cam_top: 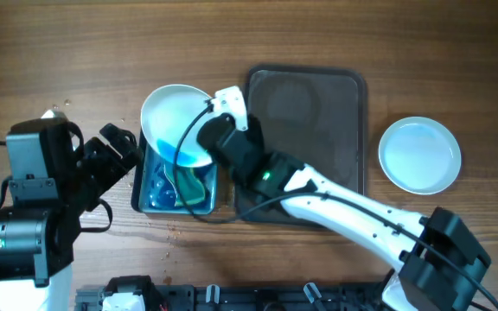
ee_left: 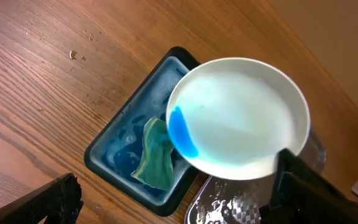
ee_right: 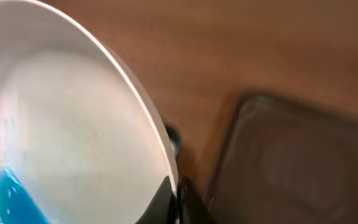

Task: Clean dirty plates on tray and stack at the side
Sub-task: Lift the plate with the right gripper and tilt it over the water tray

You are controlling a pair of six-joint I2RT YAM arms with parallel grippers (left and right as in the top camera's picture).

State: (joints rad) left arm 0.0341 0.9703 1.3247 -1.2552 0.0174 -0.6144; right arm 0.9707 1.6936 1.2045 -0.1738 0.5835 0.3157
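A white plate with a blue smear at its low edge hangs tilted over the blue basin. My right gripper is shut on the plate's rim; in the right wrist view the rim runs between the two pinched fingers. My left gripper stands open just left of the basin, with nothing between its fingers. The dark tray lies bare to the right of the basin. A clean white plate rests on the table to the right of the tray.
A green sponge lies in blue water in the basin. A tray corner shows beside the basin. The right arm crosses the tray's front part. Water drops dot the wood.
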